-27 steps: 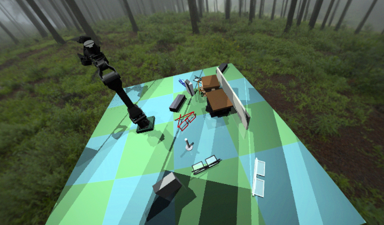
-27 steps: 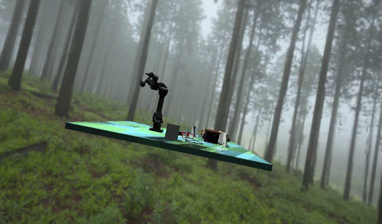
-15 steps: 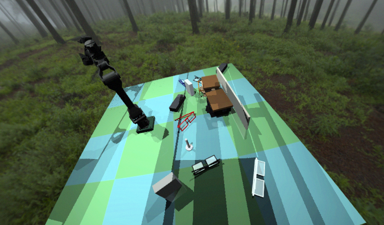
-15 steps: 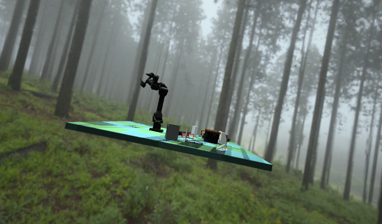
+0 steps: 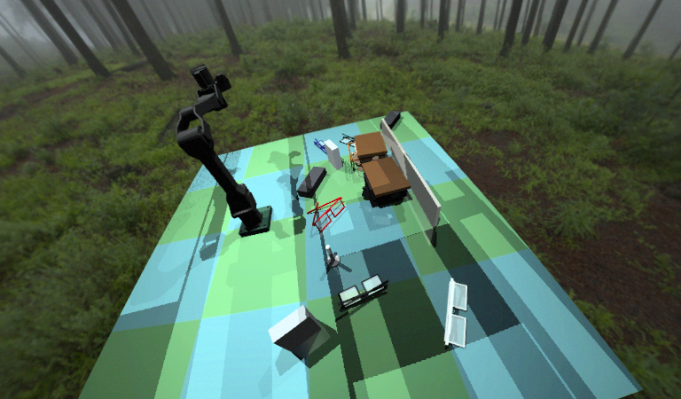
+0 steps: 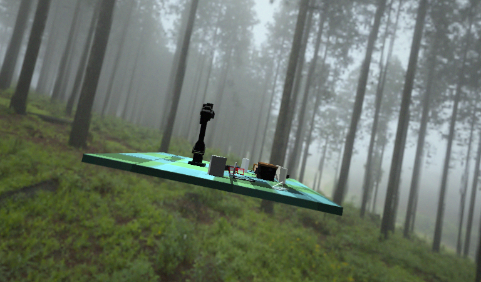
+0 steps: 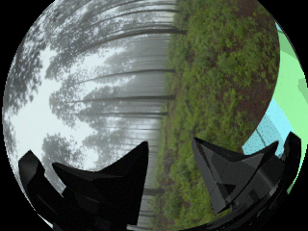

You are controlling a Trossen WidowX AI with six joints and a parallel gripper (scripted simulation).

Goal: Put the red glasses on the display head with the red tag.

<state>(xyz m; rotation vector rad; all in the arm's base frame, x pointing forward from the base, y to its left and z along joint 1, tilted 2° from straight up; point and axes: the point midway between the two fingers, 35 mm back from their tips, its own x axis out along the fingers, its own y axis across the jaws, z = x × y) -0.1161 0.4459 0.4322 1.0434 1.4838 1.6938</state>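
We see wire-thin red glasses [image 5: 327, 213] on the checkered tabletop [image 5: 240, 279]; beside them a dark slab [image 5: 311, 181]; our claw [image 5: 209, 76] half-open, empty.

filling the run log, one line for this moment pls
arm raised above base | gripper partly open, empty | red glasses on table, untouched

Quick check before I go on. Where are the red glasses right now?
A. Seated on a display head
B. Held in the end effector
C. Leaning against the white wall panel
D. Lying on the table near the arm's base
D: the red glasses lie on the table right of the arm's base, while the end effector is raised high, nothing between its fingers.
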